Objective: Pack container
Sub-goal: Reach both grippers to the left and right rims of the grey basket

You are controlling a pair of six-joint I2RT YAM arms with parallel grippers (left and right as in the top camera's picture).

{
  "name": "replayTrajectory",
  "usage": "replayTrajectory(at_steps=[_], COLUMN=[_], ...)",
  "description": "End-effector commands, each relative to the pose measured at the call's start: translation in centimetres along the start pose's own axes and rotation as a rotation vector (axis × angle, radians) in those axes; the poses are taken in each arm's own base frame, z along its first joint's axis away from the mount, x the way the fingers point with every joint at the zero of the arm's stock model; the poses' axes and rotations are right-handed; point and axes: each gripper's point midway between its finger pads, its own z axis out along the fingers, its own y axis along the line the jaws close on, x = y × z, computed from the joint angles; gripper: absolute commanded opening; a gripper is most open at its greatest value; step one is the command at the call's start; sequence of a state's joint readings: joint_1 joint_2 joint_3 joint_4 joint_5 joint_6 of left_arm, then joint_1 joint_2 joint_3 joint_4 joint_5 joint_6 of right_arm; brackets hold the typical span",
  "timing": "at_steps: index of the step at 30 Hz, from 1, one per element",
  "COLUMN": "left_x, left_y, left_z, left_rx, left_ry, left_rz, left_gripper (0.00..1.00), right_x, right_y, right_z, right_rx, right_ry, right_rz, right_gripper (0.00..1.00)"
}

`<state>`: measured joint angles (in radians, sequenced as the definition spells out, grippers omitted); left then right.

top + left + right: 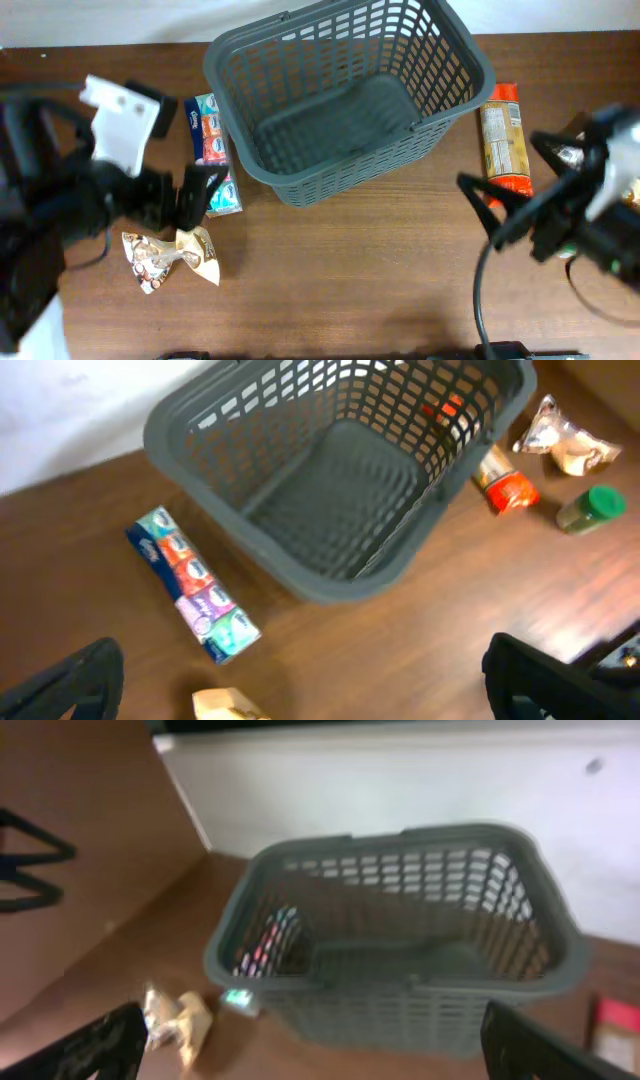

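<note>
The container (340,175) is a large dark grey slotted basket at the back middle of the table, and its inside looks empty. My left gripper (203,192) hangs open just left of it, beside a strip of tissue packs (212,140) and above a crumpled snack bag (170,258). In the left wrist view the container (340,585) and the tissue packs (190,585) lie ahead of the open left gripper (305,685). My right gripper (488,212) is open, off the container's right front corner, holding nothing. The right wrist view faces the container (400,1005) between the wide-open jaws of the right gripper (315,1055).
An orange-red packet (503,140) lies right of the container. The left wrist view also shows a red-capped item (505,490), a green-lidded jar (590,508) and a silvery bag (560,445) beyond it. The snack bag (175,1020) is blurred at the lower left.
</note>
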<state>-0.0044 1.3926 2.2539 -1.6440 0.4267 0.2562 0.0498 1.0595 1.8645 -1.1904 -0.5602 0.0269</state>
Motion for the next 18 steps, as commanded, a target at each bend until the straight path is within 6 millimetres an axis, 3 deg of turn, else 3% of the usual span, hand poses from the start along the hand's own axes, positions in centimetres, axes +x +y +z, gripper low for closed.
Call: replayTrajectory(at_steps=[1, 6, 11, 18], left_x=[-0.9, -0.9, -1.3, -0.9], left_y=[-0.3, 0.4, -1.6, -2.5], left_z=[0.4, 1.9, 2.1, 1.9], left_rx=[0.034, 0.044, 0.175, 0.22], left_ry=[-0.016, 0.021, 0.009, 0.026], left_rz=[-0.07, -0.099, -0.109, -0.125], left_gripper=[0.99, 0.99, 0.99, 0.99], right_x=[0.2, 1.8, 3.1, 3.7], right_y=[0.2, -2.3, -5.3, -6.8], right_z=[1.7, 5.6, 8.9, 11.3], right_rx=[-0.069, -0.063, -0.008, -0.001], right_ry=[0.067, 0.189, 0.274, 0.349], right_rz=[0.048, 0.124, 0.161, 0.221], right_gripper=[0.99, 0.99, 0.99, 0.99])
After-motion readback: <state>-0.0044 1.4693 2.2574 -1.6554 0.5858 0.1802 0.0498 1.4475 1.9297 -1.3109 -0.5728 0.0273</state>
